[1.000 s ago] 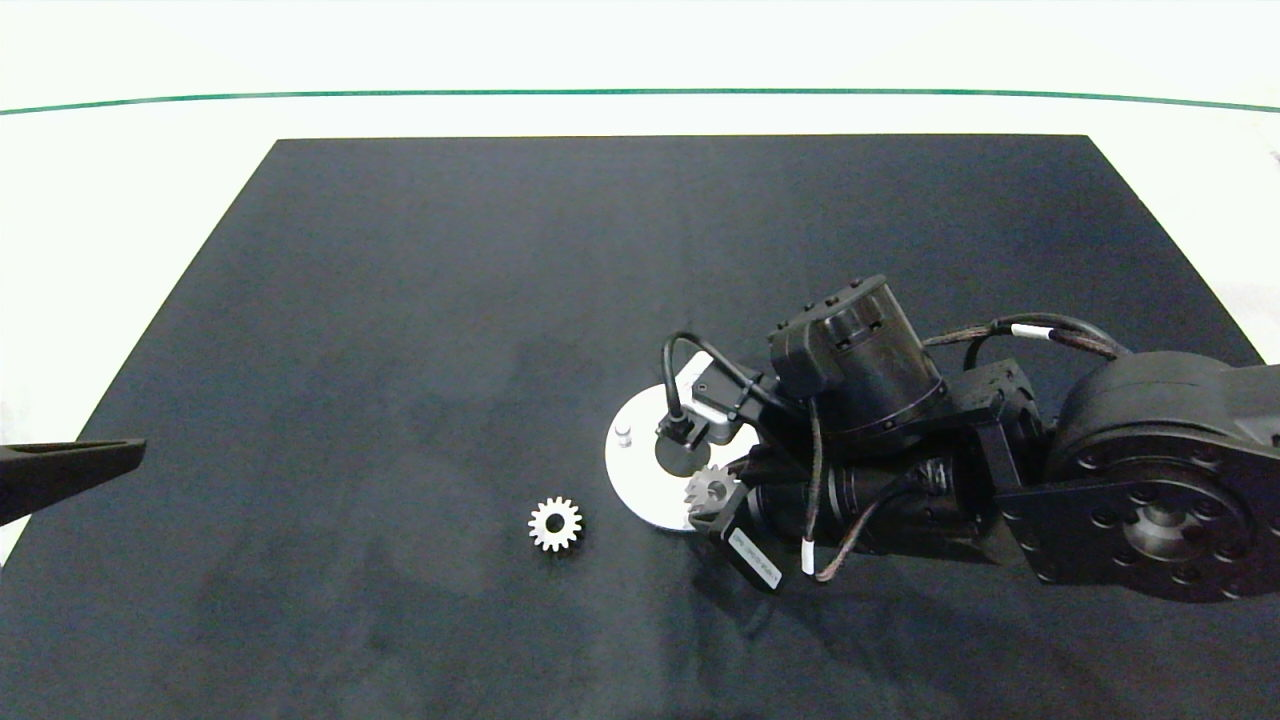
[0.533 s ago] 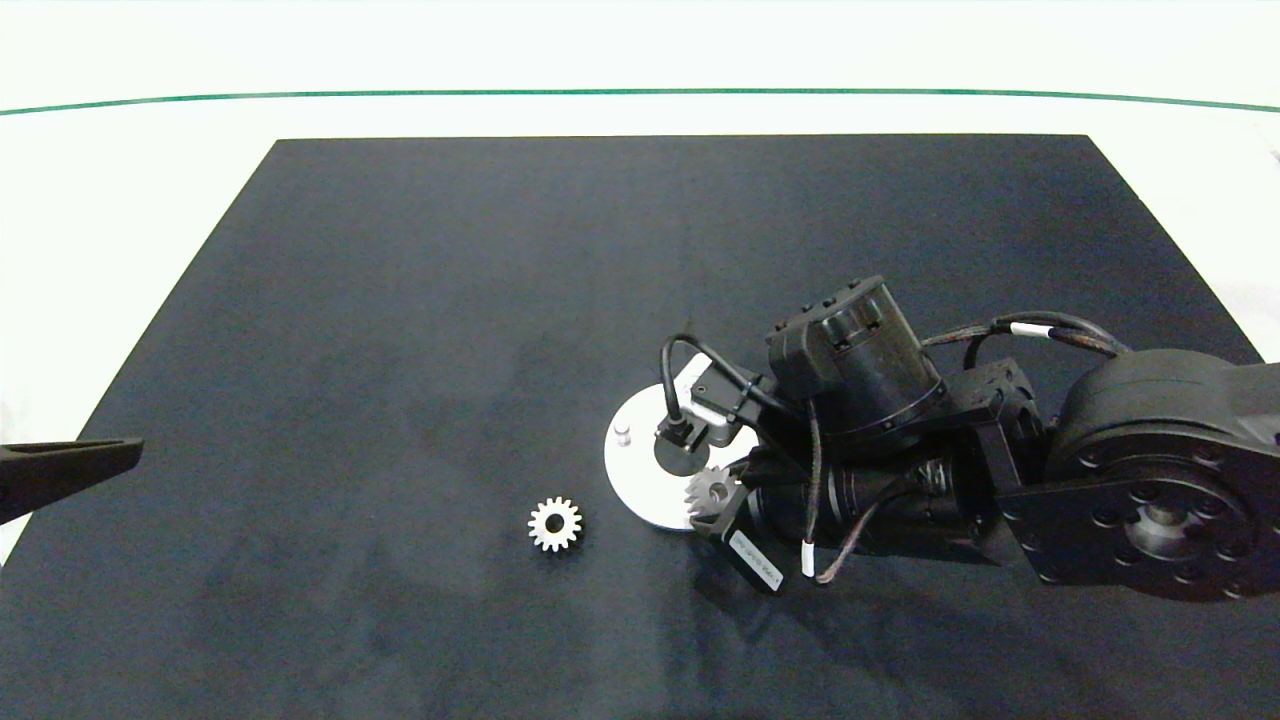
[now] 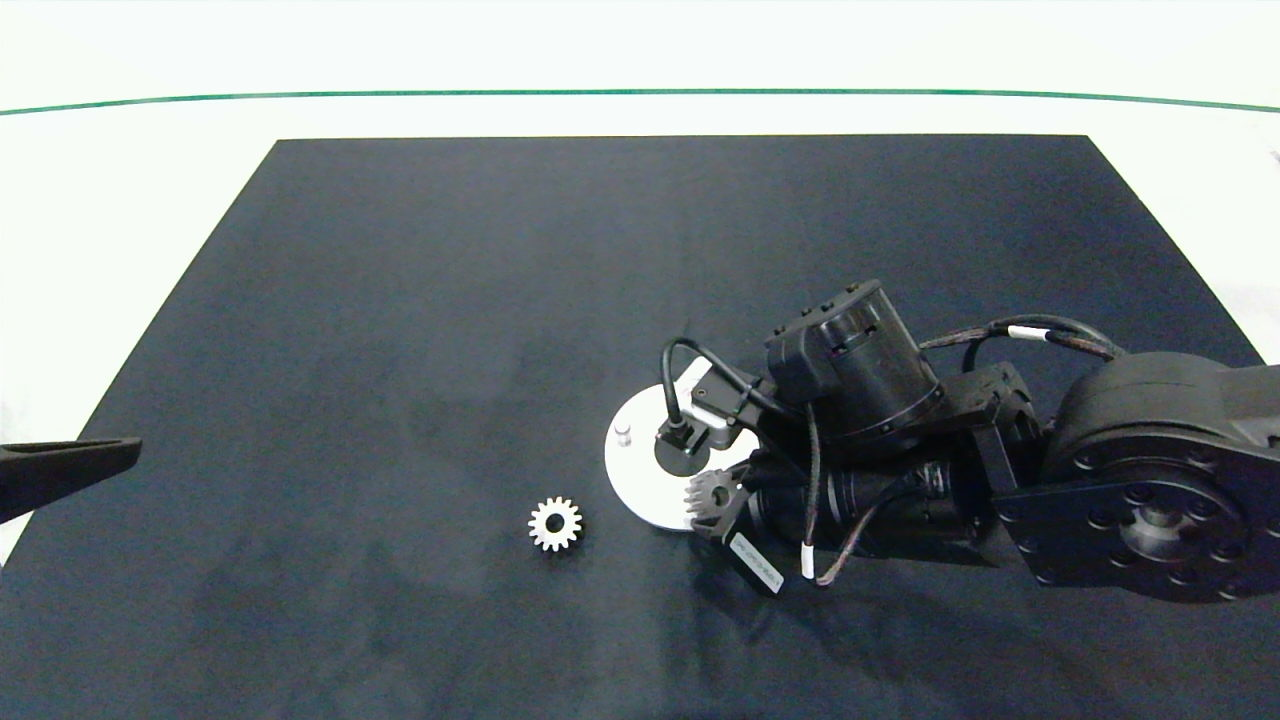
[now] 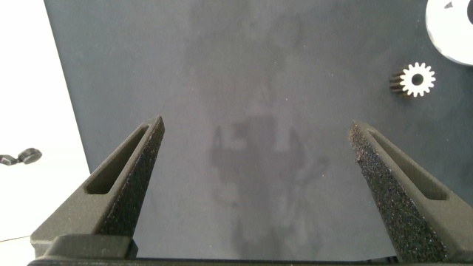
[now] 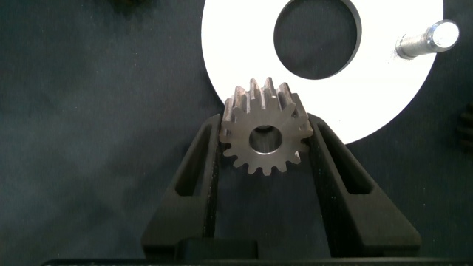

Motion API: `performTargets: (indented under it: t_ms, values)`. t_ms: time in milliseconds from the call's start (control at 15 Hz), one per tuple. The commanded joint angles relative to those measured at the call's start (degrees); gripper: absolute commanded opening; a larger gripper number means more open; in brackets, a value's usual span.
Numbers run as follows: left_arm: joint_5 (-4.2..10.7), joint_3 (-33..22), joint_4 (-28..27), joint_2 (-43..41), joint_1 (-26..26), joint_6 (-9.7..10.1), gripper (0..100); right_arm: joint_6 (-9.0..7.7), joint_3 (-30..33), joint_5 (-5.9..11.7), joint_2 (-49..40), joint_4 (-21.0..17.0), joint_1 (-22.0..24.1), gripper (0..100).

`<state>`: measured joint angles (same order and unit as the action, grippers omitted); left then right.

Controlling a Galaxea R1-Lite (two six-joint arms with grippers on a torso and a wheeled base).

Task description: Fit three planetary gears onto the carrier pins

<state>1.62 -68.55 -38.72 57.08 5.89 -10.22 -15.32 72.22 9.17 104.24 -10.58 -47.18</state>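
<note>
Right arm (image 3: pixel 900 440) hides much of disc (image 3: pixel 640 480)

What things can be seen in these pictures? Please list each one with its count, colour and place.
planetary gears: three visible, silver-grey; one lies flat on the mat, beside the disc on its left-arm side; one is held in the right gripper at the disc's edge; one is only partly in view at the right wrist view's right edge.
disc: one, white, central hole, on the mat, partly under the right arm.
carrier pins: two visible, silver-grey, upright on the disc; the other hidden.
mat: one, dark, covering the white table.
left gripper: open, above bare mat at the head view's left edge.
right gripper: shut on the gear.
</note>
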Motion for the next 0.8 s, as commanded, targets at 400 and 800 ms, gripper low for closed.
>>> performTargets:
  t_ms: [400, 800]
  values:
    - [0.05, 0.0, -0.2, -0.1, 0.0, -0.07, 100, 0.03, 2.8, 0.06, 0.2, 0.1, -0.2, 22]
    - [0.05, 0.0, -0.2, 0.0, 0.0, -0.07, 100, 0.29, 2.6, 0.06, 1.2, 0.1, -0.3, 22]
